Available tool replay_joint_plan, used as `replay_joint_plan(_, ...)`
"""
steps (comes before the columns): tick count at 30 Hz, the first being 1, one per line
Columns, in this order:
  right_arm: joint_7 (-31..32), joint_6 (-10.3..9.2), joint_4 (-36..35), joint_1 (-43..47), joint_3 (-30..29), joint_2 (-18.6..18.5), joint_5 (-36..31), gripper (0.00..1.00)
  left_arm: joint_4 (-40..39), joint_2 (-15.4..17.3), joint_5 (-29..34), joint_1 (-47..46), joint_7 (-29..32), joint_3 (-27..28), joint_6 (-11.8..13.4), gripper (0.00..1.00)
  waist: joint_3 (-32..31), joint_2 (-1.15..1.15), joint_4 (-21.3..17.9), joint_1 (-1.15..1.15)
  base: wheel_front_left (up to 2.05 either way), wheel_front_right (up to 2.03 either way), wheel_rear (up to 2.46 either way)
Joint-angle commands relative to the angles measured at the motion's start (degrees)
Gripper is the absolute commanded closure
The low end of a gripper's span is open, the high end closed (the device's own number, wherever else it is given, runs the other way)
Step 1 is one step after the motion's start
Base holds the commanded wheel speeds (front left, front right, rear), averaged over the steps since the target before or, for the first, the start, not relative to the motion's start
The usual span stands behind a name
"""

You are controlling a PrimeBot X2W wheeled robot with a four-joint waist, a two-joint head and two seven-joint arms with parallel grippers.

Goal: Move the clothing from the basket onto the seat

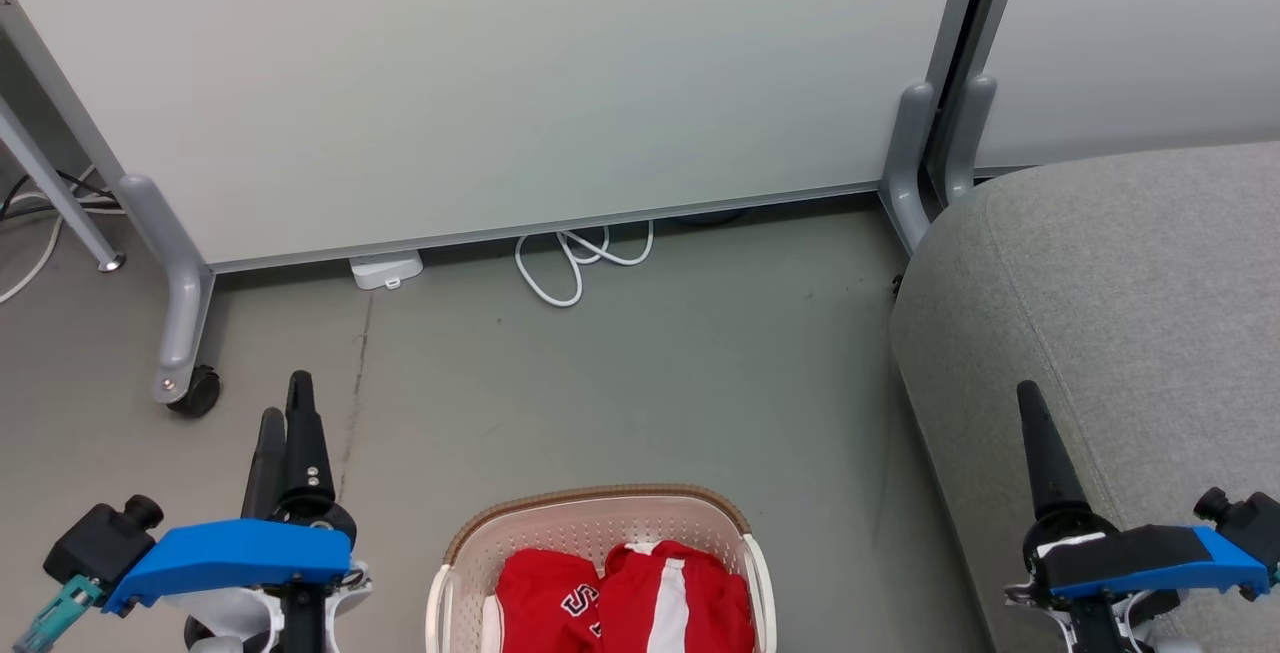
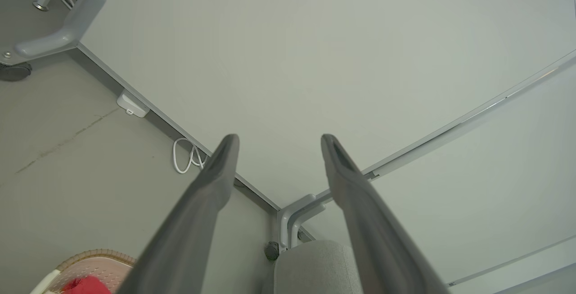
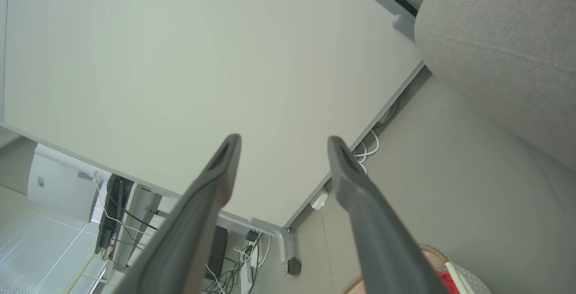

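The left gripper point(image 1: 286, 398) is low on the robot's left side. Its two long dark fingers point(image 2: 211, 186) point up and forward, spread wide apart. The right gripper point(image 1: 1032, 408) is low on the right side, pointing the same way, its fingers spread wide too.

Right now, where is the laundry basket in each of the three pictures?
Head view: the basket sits at the bottom edge, in the middle.
Left wrist view: the basket peeks in at the bottom left corner.
Right wrist view: the basket is at the bottom edge, right of the middle.
Shared landmark: the looped white cable, lying beyond the basket.
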Motion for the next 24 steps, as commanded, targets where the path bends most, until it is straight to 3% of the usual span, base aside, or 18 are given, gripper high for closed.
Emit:
replay_joint_plan(1,-0.4,0.11,-1.0,-1.8,0.3,-0.4,-1.5,0.0,-1.1,0.5,1.6,-1.5,-0.5,-0.4,0.1,0.0,0.0,0.0,0.0,0.0,0.0,0.0,0.0)
replay_joint_plan(24,-4.4,0.13,-0.1,-2.3,1.8,-0.6,-22.5,0.0,-1.3,0.6,23.5,-2.1,-4.5,-4.8,2.0,0.0,0.5,0.0,0.4,0.0,0.0,0.0,0.0)
